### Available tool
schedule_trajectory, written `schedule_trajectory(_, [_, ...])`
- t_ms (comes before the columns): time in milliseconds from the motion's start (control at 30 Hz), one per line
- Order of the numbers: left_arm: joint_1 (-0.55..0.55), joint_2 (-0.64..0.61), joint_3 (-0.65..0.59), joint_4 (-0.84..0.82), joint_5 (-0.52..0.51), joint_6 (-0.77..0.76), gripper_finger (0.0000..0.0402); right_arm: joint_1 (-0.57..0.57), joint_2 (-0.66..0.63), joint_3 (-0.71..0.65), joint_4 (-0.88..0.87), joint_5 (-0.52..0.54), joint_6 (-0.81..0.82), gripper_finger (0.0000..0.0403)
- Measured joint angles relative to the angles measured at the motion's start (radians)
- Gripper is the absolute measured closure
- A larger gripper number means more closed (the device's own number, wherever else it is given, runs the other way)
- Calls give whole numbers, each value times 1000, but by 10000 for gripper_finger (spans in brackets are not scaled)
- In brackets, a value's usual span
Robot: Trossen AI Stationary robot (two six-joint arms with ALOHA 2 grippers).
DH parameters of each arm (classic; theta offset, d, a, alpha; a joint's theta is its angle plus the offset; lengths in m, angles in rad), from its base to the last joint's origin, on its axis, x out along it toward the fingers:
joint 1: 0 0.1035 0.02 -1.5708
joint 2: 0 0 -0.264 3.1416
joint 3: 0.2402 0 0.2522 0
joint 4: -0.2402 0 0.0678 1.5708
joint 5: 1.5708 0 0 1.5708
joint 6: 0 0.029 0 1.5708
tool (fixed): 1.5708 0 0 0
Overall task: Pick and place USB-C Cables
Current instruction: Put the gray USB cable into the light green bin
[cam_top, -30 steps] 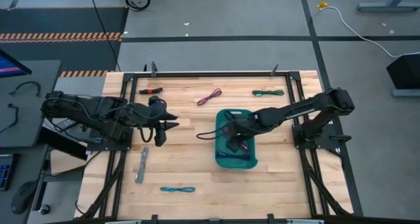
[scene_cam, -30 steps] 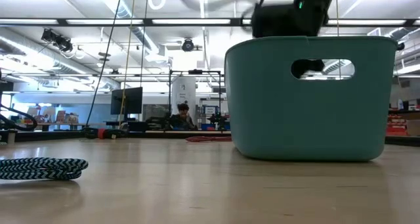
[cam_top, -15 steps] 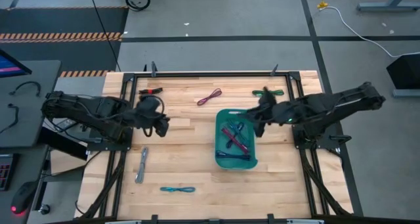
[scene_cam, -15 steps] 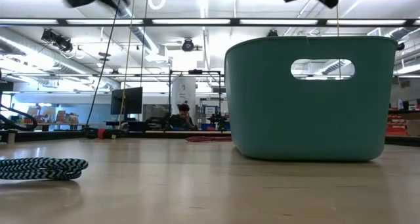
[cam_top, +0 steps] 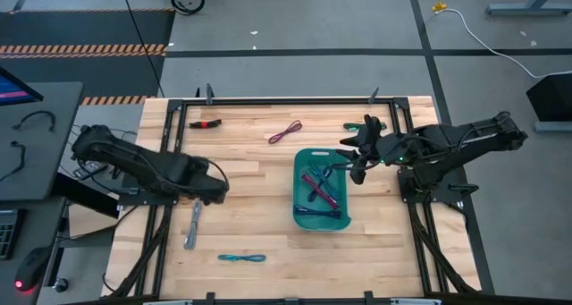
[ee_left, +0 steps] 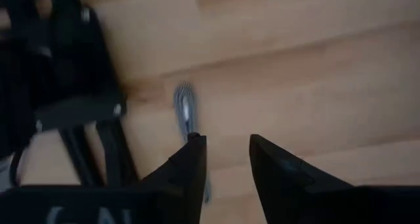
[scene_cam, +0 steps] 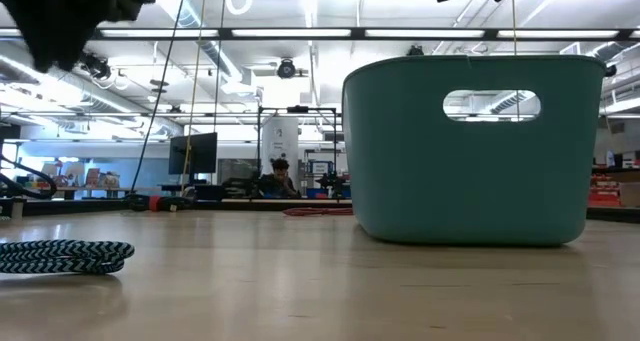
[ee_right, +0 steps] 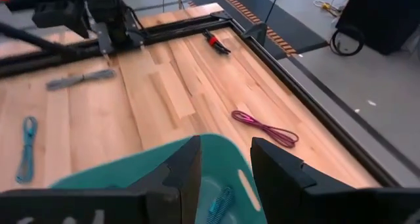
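Observation:
Several coiled cables lie flat on the table: red [cam_top: 206,123], magenta [cam_top: 285,131], green [cam_top: 362,126], grey [cam_top: 193,224] and teal [cam_top: 243,258]. A few more lie in the teal basket [cam_top: 301,166], among them a magenta one [cam_top: 320,187]. My left gripper [cam_top: 214,187] is open and points down just beyond the grey cable's far end [ee_left: 186,109]. My right gripper [cam_top: 357,157] is open and hangs above the basket's far right corner [ee_right: 131,168]. Both touch nothing.
The black frame rail [cam_top: 286,99] runs round the table. The basket stands right of centre. Bare wood lies between the basket and the grey cable. In the low view, the teal cable [scene_cam: 60,254] lies near the camera and a person sits far off in the room.
My right gripper has risen out of the basket and drawn back toward the table's right and far edges, leaving cables inside. My left gripper has tipped downward and moved toward the near edge, closer to the grey cable.

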Motion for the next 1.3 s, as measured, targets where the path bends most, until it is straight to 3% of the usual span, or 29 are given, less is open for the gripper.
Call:
schedule_trajectory(100, [-6,10,-85,71,110,-10,252,0,-8,0,-25,-1,-24,266])
schedule_trajectory(267, [-29,-22,-316,338,280,-62,199,0,-32,0,-43,-19,-34,266])
schedule_trajectory(467, [-50,-28,-470,490,317,-157,143,8,-68,0,-49,-23,20,266])
schedule_trajectory(667, [-71,-26,-565,523,318,-164,135,7,-79,0,-47,-23,59,266])
schedule_trajectory(800, [-86,-26,-622,590,310,-163,157,5,-79,0,-44,-10,108,266])
schedule_trajectory(1033, [-102,-34,-706,738,302,-151,235,5,-79,0,39,-3,178,266])
schedule_trajectory(1300, [-91,-43,-682,757,262,117,375,8,-89,0,148,-23,182,266])
